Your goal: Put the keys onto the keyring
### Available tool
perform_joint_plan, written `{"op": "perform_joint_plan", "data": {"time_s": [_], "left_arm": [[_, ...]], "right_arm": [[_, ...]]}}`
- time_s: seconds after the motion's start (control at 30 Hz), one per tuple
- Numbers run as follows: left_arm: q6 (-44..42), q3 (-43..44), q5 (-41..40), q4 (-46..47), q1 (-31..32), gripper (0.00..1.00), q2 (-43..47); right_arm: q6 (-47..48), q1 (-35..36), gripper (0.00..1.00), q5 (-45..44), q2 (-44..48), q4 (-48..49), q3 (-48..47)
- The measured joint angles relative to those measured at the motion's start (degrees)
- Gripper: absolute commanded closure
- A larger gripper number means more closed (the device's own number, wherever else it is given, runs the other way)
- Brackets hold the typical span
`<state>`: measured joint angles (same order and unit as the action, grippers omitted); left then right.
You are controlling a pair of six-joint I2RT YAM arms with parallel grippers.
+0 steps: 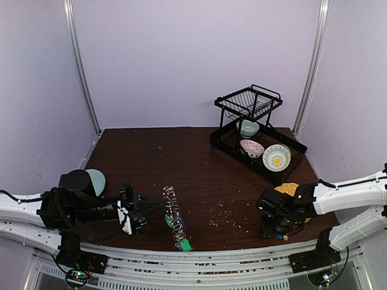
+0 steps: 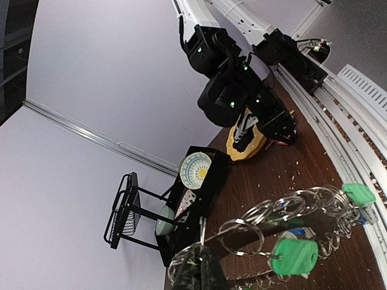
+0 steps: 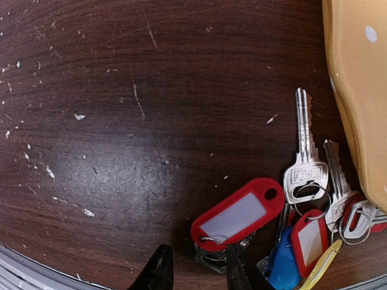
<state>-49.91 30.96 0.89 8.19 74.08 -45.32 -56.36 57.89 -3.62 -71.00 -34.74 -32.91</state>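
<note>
Keys (image 3: 305, 178), bunched, just beside right fingers (image 3: 158, 272)

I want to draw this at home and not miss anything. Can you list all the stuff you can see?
keyring: one, silver with green tags, near edge, left of middle
loose keys: one bunch, silver with red, blue and yellow tags, near right
yellow thing: one, beside the loose keys; cannot tell what it is
dish rack: one, black, back right
green bowl: one, pale, in the rack
pink bowl: one, speckled, in the rack
plate: one, white with yellow middle, in the rack
round dish: one, pale blue-green, far left
crumbs: many, white, scattered
table: one, dark brown
left gripper: black, pinching the keyring
right gripper: black, open over the loose keys
</note>
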Motion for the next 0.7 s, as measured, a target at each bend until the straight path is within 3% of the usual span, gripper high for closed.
{"op": "perform_joint_plan", "data": {"time_s": [0.57,0.7], "left_arm": [[0.09,0.0,0.0,0.0,0.0,1.0,-0.04],[0.09,0.0,0.0,0.0,0.0,1.0,-0.04]], "right_arm": [[-2.16,-0.02,0.67,-2.03,2.69,-3.74,-1.31],[-2.19,-0.39,0.74,-2.56,2.86,-4.28,-1.25]]}}
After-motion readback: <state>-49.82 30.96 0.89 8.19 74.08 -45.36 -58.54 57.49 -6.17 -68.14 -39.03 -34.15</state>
